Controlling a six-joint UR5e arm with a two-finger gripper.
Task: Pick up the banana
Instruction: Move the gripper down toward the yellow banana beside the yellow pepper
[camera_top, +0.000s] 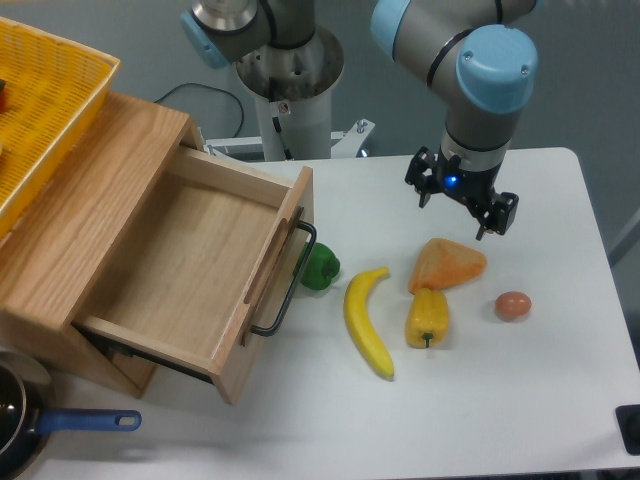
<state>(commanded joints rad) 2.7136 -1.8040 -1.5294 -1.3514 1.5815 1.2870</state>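
The banana (367, 322) lies flat on the white table (560, 400), long, curved and bright yellow, just right of the open drawer's handle. My gripper (460, 204) hangs above the table's back right area, up and to the right of the banana and clear of it. Its two black fingers (422, 188) stand apart, open, with nothing between them.
A yellow bell pepper (427, 317) lies close to the right of the banana, an orange wedge (447, 264) behind it, and a brown egg (513, 306) further right. A green pepper (320, 268) sits by the open wooden drawer (190, 270). Yellow basket (40, 110) on top; blue-handled pot (20, 425) front left.
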